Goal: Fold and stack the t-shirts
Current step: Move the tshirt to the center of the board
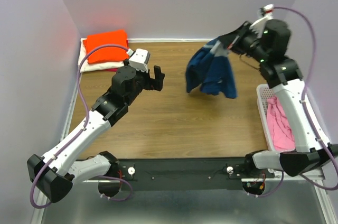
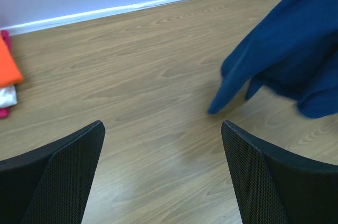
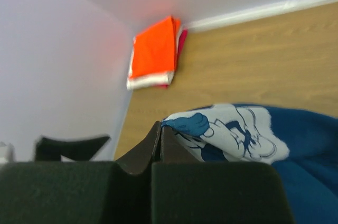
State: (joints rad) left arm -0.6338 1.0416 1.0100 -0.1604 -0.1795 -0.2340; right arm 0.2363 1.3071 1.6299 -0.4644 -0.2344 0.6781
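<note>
R gripper (image 1: 228, 45): clamped tight on navy tee (image 1: 214, 73), which hangs bunched and unfolded below it. L gripper (image 1: 157, 78): jaws wide, empty, tee to its right. Done: folded pile (image 1: 100, 66) beyond L gripper, orange tee (image 1: 107, 46) on top. Remaining, est.: navy tee, plus pink tee (image 1: 279, 123) in basket (image 1: 260, 94) under R arm.

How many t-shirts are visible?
5: navy tee hanging from the right end effector; orange tee, white tee, red tee stacked far left; pink tee in the basket. More may be hidden.
</note>
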